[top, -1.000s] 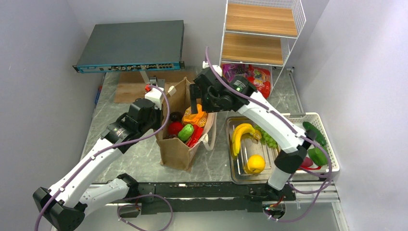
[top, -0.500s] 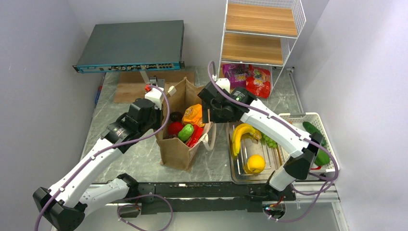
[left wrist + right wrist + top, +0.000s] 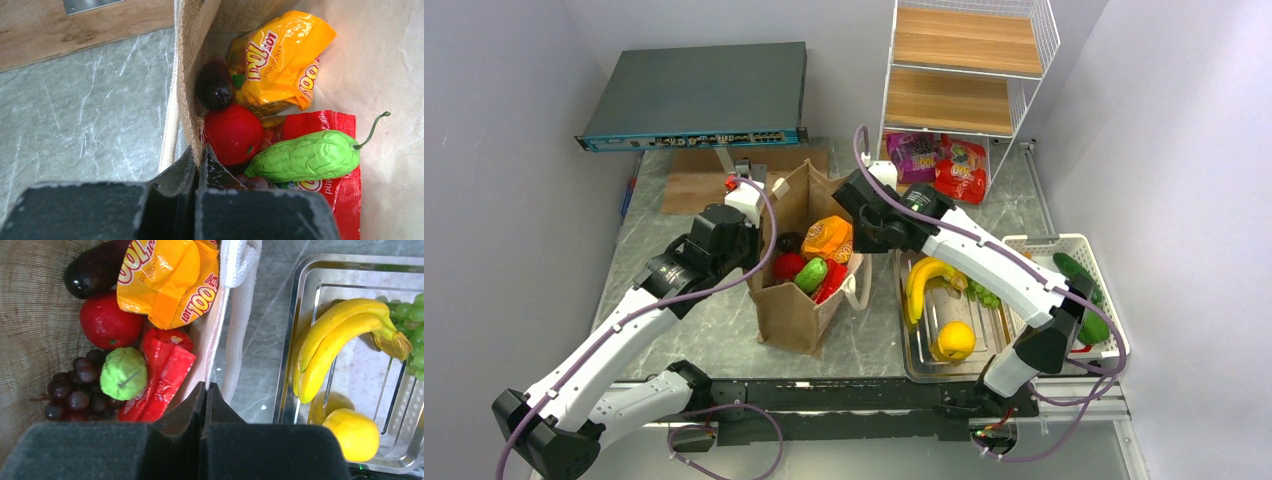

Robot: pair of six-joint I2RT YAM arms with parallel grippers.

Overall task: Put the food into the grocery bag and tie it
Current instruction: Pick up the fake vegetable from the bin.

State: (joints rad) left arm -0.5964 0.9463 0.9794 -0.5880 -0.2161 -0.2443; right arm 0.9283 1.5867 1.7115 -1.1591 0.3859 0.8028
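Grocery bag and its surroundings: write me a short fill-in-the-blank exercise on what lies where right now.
Inside the grocery bag, a bunch of dark purple ____ lies beside the green vegetable. The bananas lie outside the bag, in the metal ____. The left gripper is ____ on the bag's rim.
Missing words: grapes; tray; shut.

— The brown kraft-paper grocery bag (image 3: pixel 30 315) looks matt, rough and fibrous inside. Its cream-white rope handle (image 3: pixel 240 290) is woven cord.

— And the orange snack packet (image 3: pixel 280 55) and red snack packet (image 3: pixel 160 375)?

— Glossy, crinkled film. The green knobbly vegetable (image 3: pixel 305 157) is dull, plastic-looking.

— At right, the rectangular metal tray (image 3: pixel 360 260) shines like polished steel; the grey table top (image 3: pixel 90 110) looks like smooth, veined marble.
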